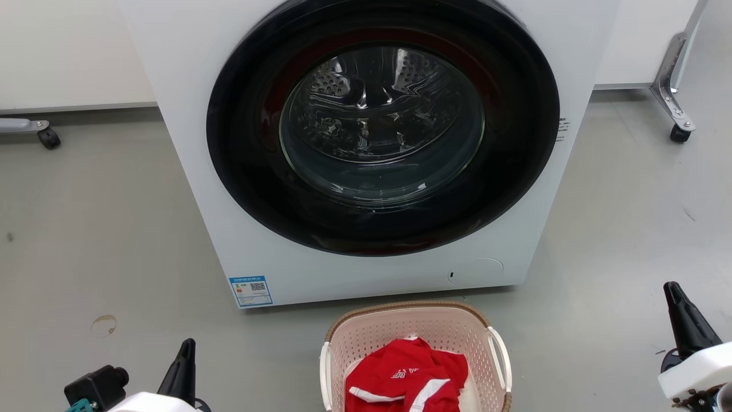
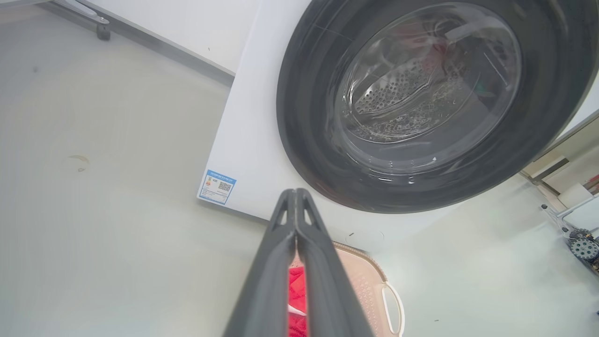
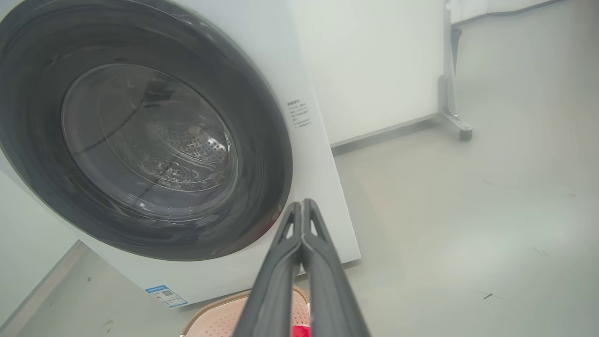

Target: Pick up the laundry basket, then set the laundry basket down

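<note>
We can read no word outright. On the washer [image 1: 183,86], a blue-edged sticker [image 2: 217,186] with a QR code sits just left of the tips of the left gripper [image 2: 295,191]; its lines are too small for us. A block of small print [image 3: 298,114] on the washer's front edge stands above the tips of the right gripper [image 3: 303,202], and we cannot read it. The red garment [image 1: 407,373], lying between the two grippers, bears a white logo and letters we cannot make out.
</note>
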Tool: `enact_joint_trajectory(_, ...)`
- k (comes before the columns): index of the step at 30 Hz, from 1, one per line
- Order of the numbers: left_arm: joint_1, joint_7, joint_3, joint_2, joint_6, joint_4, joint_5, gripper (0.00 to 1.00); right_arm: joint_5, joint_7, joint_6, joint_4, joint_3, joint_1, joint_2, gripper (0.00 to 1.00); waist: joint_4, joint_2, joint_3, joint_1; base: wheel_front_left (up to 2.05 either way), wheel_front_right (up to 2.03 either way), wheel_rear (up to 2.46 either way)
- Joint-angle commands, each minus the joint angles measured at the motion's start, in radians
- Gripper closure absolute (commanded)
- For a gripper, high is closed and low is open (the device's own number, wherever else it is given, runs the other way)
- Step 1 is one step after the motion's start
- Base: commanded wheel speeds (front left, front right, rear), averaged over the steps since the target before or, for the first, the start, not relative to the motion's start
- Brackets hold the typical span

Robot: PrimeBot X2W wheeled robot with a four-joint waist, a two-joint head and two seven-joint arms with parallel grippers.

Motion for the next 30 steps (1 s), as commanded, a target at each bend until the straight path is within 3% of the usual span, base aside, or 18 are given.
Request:
enact_joint_trajectory(1,-0.059,0.005,0.034,0.010,-0.015,-0.019,-0.031,1.00,0.037,0.009,-0.001,-0.019,-0.016,-0.053,-0.024,1.00,0.001,0.0000,0.001,-0.0002,0.00,0.00,0.00)
enact_joint_trajectory(30,-0.084,0.066,0.137,-0.057,-0.069,-0.005,-0.270,1.00,0.317,0.074,-0.002,-0.014,-0.079,-0.072,0.015,1.00,0.006,0.0000,0.019,-0.0002,0.00,0.00,0.00)
